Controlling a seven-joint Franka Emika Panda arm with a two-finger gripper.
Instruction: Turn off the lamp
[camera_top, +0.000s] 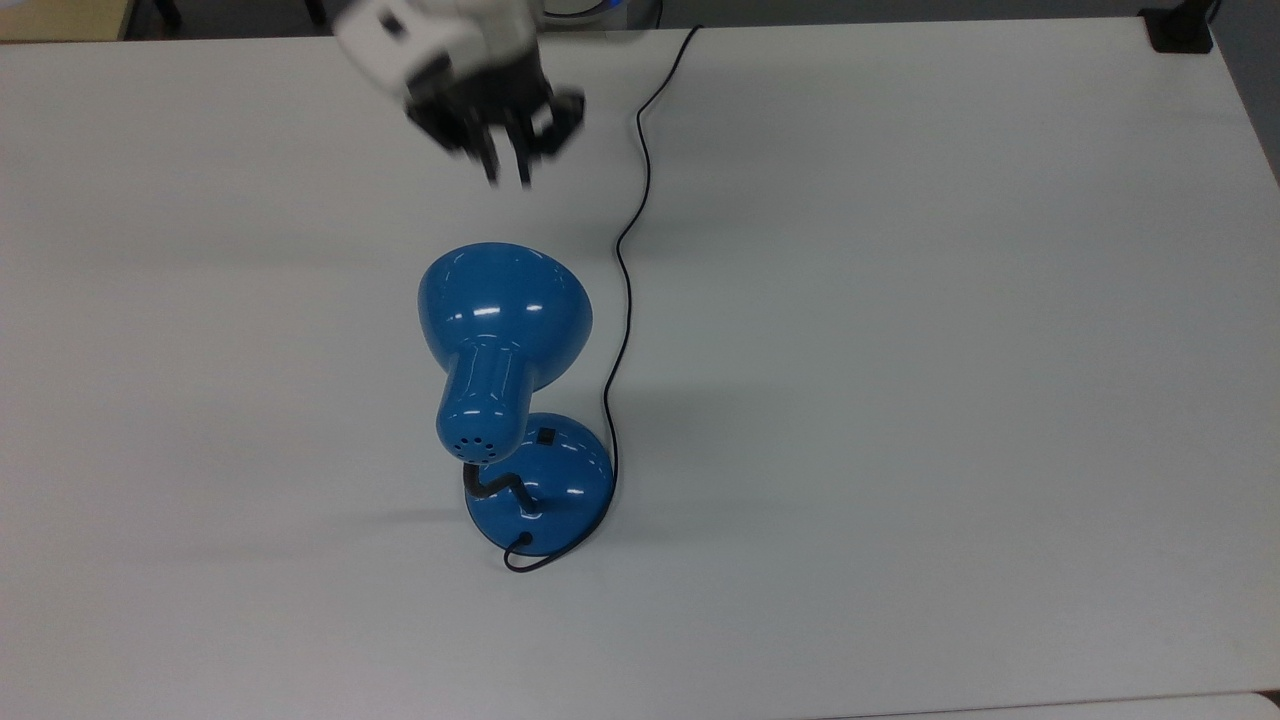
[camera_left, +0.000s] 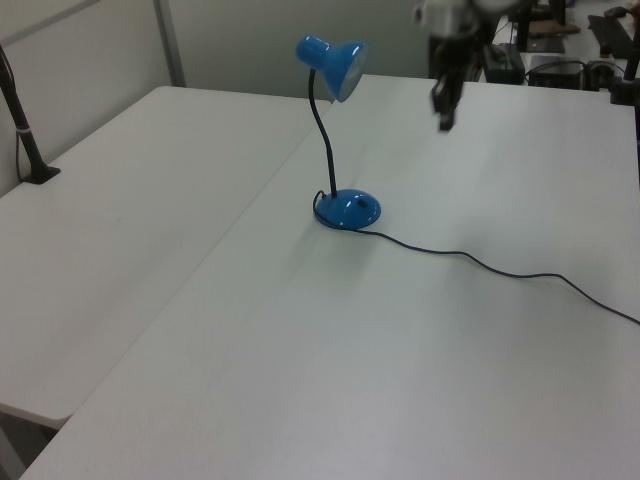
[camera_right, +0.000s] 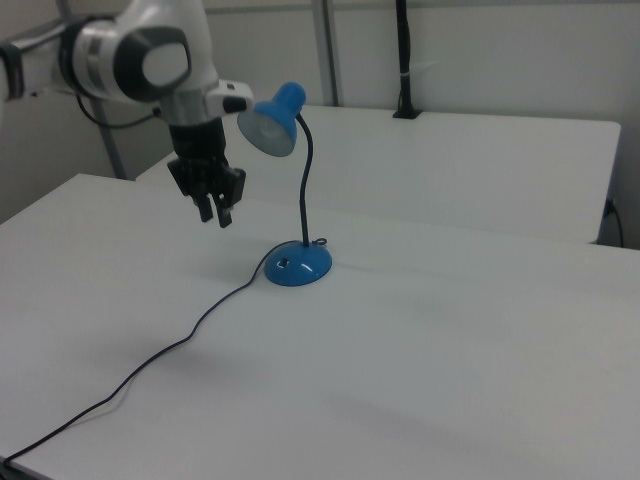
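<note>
Lamp (camera_top: 503, 330) is seen upright mid-table (camera_top: 950, 350): glossy blue dome shade, black bent neck, round blue base w/ small black switch (camera_top: 546, 437). Thin black cord (camera_top: 625, 250) is run from base across table. No legible markings. Hand (camera_top: 508, 175) is held in air, well apart from lamp, fingers nearly closed, nothing gripped.

A lamp (camera_top: 505, 350) stands on a counter (camera_top: 950, 400), its shade above and toward the top view's upper edge from its base (camera_top: 545, 490). The cord (camera_top: 625, 250) trails from the base across the counter toward the top view's upper edge. The claw (camera_top: 508, 165) hangs above the counter, well apart from the lamp, near the top view's upper edge.
</note>
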